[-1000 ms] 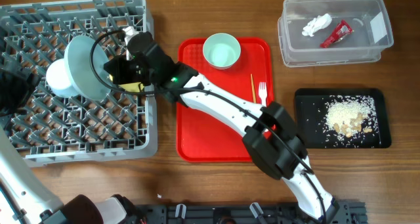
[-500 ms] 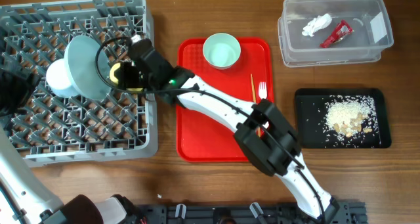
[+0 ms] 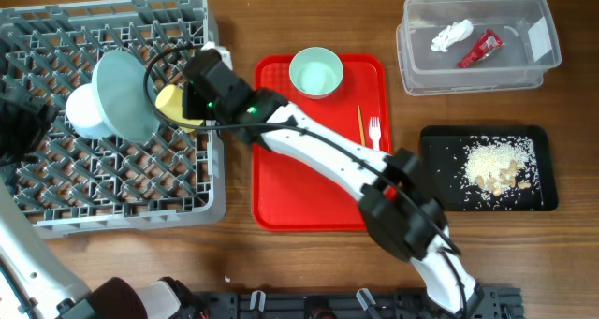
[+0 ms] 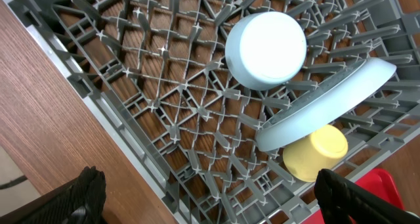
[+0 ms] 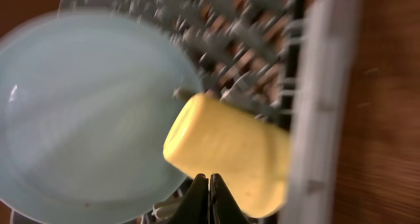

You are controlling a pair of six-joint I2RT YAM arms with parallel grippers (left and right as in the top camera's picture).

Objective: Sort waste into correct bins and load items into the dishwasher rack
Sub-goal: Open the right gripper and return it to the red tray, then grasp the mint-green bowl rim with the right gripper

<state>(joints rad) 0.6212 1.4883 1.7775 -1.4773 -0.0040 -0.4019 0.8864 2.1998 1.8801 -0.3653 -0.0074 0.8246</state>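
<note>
The grey dishwasher rack (image 3: pixel 56 211) holds a white bowl (image 3: pixel 80 113), a light blue plate (image 3: pixel 124 94) leaning on it, and a yellow cup (image 3: pixel 171 108) on its side by the right wall. My right gripper (image 5: pixel 210 182) is shut and empty, with its tips just short of the cup (image 5: pixel 230 152). My left gripper (image 4: pixel 213 201) is open and empty above the rack's edge (image 4: pixel 125 145). A pale green bowl (image 3: pixel 315 72), a white fork (image 3: pixel 374 132) and chopsticks (image 3: pixel 359 124) lie on the red tray (image 3: pixel 281 188).
The clear tub (image 3: pixel 538 38) at back right holds a white tissue (image 3: pixel 451 36) and a red wrapper (image 3: pixel 480 48). The black tray (image 3: pixel 440 169) at right holds rice scraps (image 3: pixel 496 165). My right arm (image 3: pixel 318 151) spans the red tray.
My right gripper has moved to the right but still partly covers the yellow cup, which lies in the rack beside the blue plate. The left arm has not moved.
</note>
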